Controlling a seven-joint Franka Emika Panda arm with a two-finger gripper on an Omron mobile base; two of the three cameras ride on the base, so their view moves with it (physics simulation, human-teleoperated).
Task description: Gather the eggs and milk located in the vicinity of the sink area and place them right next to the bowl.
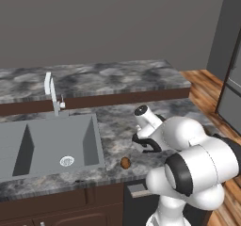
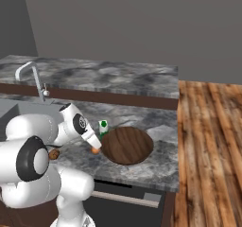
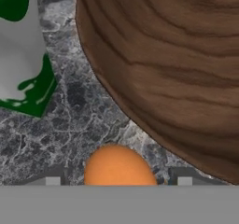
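Eggs are being shown in two places: the bright orange egg (image 3: 119, 166) is lying between the gripper's (image 2: 96, 150) two dark fingertips (image 3: 52, 177) in the hand view, and the darker brown egg (image 1: 125, 163) is resting on the marbled grey countertop (image 1: 117, 126) near the front edge, just right of the sink (image 1: 47, 145). In the right base view the orange egg is resting on the countertop, just beside the left rim of the wooden bowl (image 2: 126, 144). The fingertips are standing either side of the egg, clear of it, so the gripper is being read as open around the orange egg. The milk carton (image 2: 103, 127), white with green top and base, is standing upright on the countertop just beside the bowl's left rim, behind the gripper. In the hand view the carton is being seen at upper left and the bowl's grained wall at upper right, with bare countertop between them. The slim pale faucet (image 1: 53, 92) is rising behind the sink basin, and the round drain (image 1: 67, 161) is lying in the basin floor.
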